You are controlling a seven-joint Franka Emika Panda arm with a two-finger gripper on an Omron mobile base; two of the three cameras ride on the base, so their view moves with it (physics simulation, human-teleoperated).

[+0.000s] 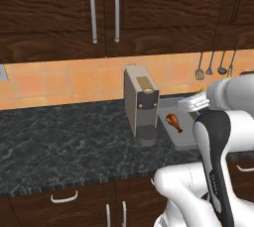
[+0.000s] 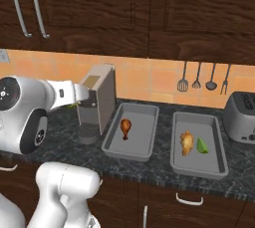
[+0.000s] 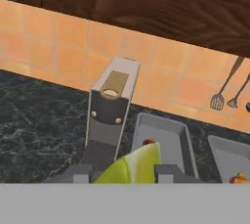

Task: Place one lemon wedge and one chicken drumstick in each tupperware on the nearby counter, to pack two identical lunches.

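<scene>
Left base view: one drumstick (image 1: 173, 122) lies in a grey tray (image 1: 182, 142) just right of the coffee machine (image 1: 141, 104). Right base view: beside that tray, a second tray (image 2: 215, 161) holds a drumstick (image 2: 187, 143) and lemon wedge (image 2: 202, 146). Hand view: the gripper (image 3: 123, 173) is closed on a lemon wedge (image 3: 133, 166), in front of the machine.

marbled counter (image 2: 60, 122), coffee machine (image 2: 97, 102), two grey trays (image 2: 144, 130), toaster (image 2: 241, 117)
</scene>
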